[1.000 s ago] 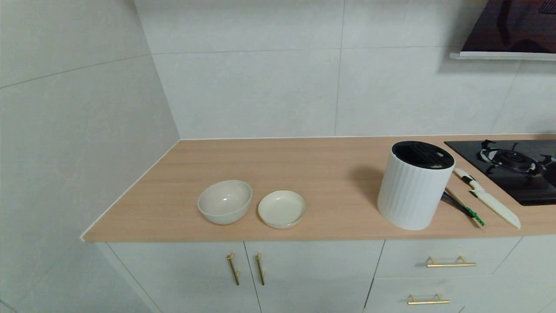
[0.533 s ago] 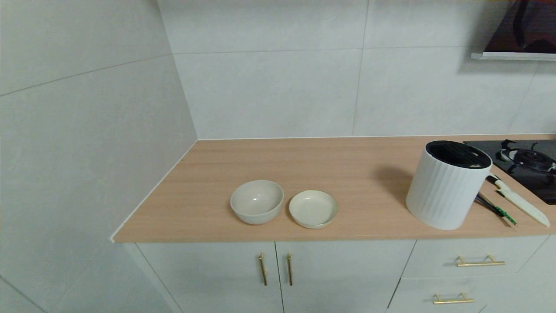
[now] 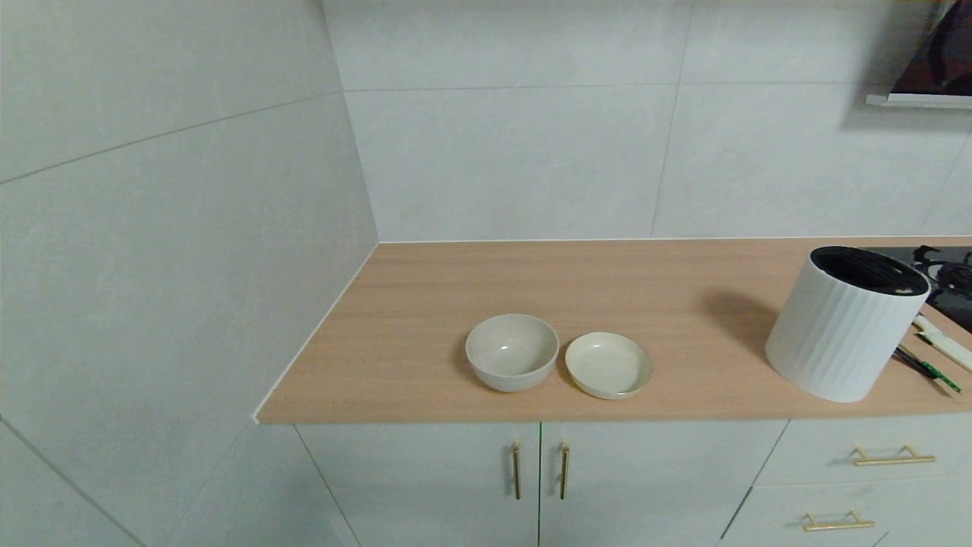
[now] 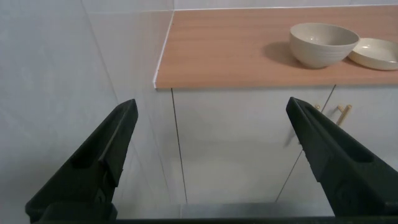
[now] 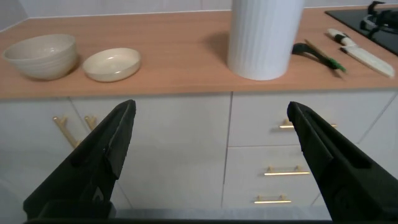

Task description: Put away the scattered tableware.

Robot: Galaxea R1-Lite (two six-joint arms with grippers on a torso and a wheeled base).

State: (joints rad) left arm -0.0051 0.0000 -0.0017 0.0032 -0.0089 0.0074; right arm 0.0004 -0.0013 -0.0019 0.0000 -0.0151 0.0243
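Observation:
A cream bowl and a shallow cream dish sit side by side near the front edge of the wooden counter. A white ribbed utensil holder with a black slotted top stands to their right. Beside it lie dark chopsticks with a green band and a white knife. My left gripper hangs open below counter height, in front of the cabinets, with the bowl up ahead. My right gripper is open too, low before the drawers, facing the holder and dish.
A tiled wall closes off the counter's left end and back. A black gas hob lies at the far right. White cabinet doors with gold handles and drawers sit under the counter.
The head camera has swung left, so everything sits farther right in the picture. Nothing on the counter has moved.

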